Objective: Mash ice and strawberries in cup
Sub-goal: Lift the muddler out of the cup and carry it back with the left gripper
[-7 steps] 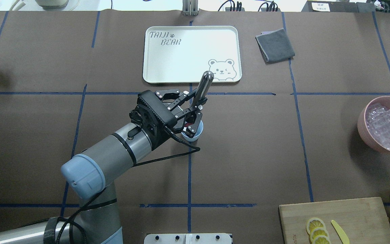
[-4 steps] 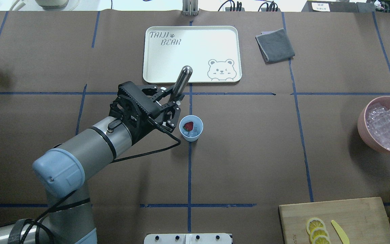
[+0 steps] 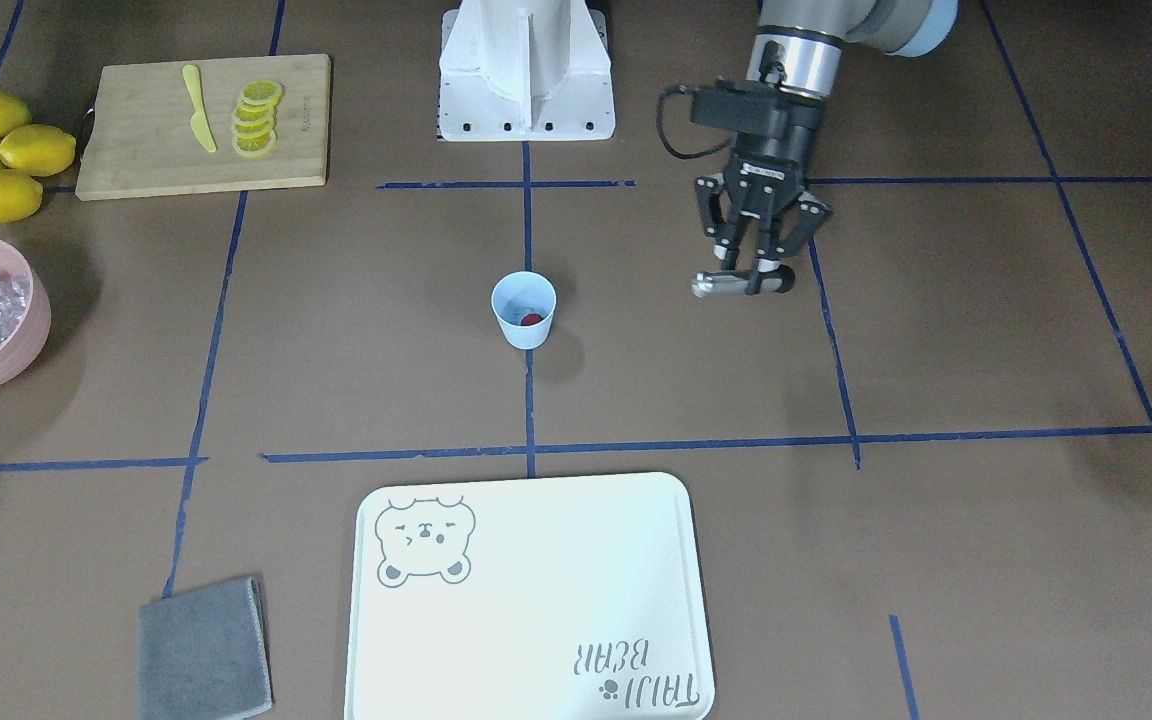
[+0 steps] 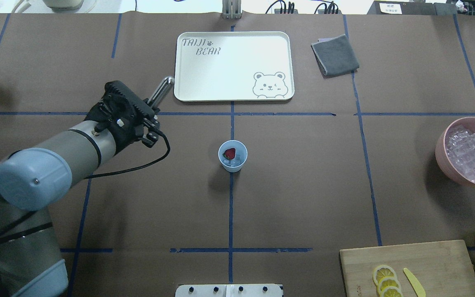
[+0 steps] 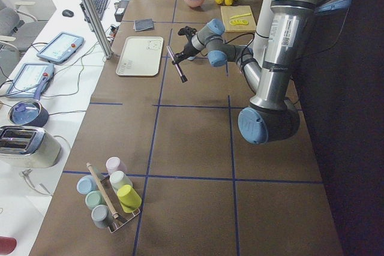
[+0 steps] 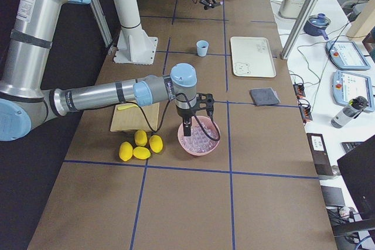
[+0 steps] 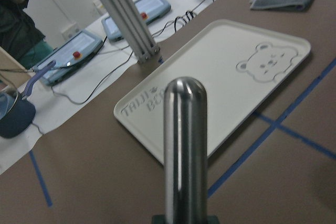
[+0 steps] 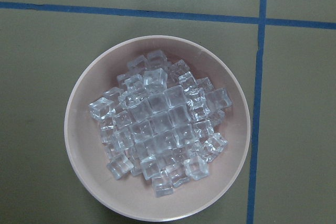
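— Brown paper covers the whole surface (image 4: 303,198). Which arm has the job?

— The left one, I'd say; it's nearer. The right end effector (image 6: 186,130) hangs over the pink bowl (image 4: 441,153) of loose cubes (image 4: 470,152), well apart at the cup's 3 o'clock, seen from over the robot's shoulders. It is spread wide open.

— And the left?

— The left end effector (image 3: 756,272) pinches a steel rod (image 4: 161,88) around its middle. The rod slants, its rounded tip toward 1 o'clock, pointing at the white tray (image 4: 233,95).

— So where's the cup?

— The light-blue cup (image 4: 232,165) stands upright mid-surface, about 4 o'clock from that end effector and clearly apart. Inside lie some ice (image 4: 238,159) and the red strawberry (image 4: 229,154), which looks whole. My guess: the rod must swing over the rim and come upright before any mashing.
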Motion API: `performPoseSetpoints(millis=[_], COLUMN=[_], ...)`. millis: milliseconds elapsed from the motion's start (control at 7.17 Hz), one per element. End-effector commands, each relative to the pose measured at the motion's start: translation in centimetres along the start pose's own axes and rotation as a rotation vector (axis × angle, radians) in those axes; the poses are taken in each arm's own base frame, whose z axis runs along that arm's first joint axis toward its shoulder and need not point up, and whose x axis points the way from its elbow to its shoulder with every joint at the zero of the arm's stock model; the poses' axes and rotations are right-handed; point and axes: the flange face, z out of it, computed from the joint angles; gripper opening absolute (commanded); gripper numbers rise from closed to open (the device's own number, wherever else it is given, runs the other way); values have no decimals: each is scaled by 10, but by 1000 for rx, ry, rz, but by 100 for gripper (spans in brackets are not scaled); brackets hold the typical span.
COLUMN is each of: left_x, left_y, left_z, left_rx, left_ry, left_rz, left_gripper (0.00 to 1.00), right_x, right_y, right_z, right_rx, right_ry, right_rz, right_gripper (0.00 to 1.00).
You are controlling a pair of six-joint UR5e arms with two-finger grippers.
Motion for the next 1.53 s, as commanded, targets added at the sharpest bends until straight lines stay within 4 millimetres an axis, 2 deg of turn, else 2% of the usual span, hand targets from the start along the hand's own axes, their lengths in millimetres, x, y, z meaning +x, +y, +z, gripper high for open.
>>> performPoseSetpoints(millis=[0,139,279,418,697,836,1115,1394], left_x=[-93,-140,-182,-205,-222,-230,-232,-231], left_y=[79,106,145,161,208,217,232,232], left_z=[9,29,54,72,107,114,121,125], left_rx=[-217,-319,-422,-462,-563,-581,-618,-623], left_ry=[18,65,94,69,35,24,42,26], left_rz=[-131,-251,-353,-406,-443,-467,-531,-584], left_gripper=[4,4,4,7,7,6,5,5], right_x=[0,0,1,0,0,-1,-1,-1], right_y=[1,1,1,2,2,2,2,2], right_z=[0,0,1,0,0,-1,-1,-1], right_rx=[-1,-1,-3,-2,-2,0,0,0], right_ry=[-2,-2,-2,-2,0,-3,-1,-3], right_rz=[0,0,2,1,1,-1,-1,-1], right_gripper=[100,100,100,100,100,100,100,100])
